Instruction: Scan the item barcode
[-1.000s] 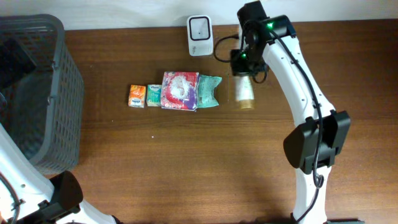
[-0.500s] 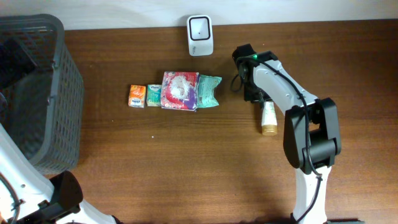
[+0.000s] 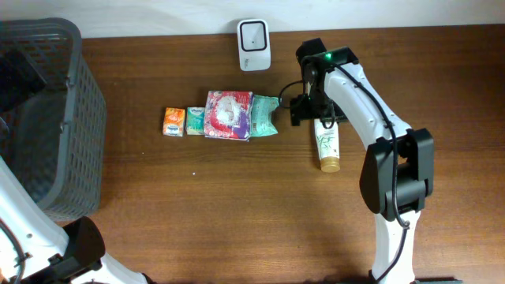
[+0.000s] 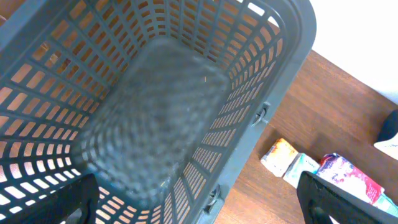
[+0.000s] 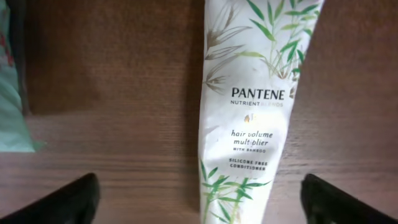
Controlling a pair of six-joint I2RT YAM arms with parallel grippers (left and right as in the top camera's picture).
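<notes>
A white Pantene conditioner tube (image 3: 327, 146) with a tan cap lies flat on the wooden table, right of the row of packets. My right gripper (image 3: 314, 110) hovers over its upper end, open. In the right wrist view the tube (image 5: 245, 124) lies lengthwise between the two wide-spread fingertips (image 5: 74, 199), and neither touches it. The white barcode scanner (image 3: 253, 34) stands at the table's back edge. My left gripper (image 4: 199, 202) is open over the grey basket (image 4: 261, 74) with nothing between its fingers.
A row of packets lies mid-table: orange (image 3: 173, 121), small green (image 3: 195, 121), red and purple (image 3: 229, 115), and teal (image 3: 266, 115). The grey slatted basket (image 3: 47, 118) fills the left side. A black cable runs by the right arm near the scanner.
The right gripper carried the tube away from the scanner, set it down on the table right of the packets, and opened. The left arm has not moved.
</notes>
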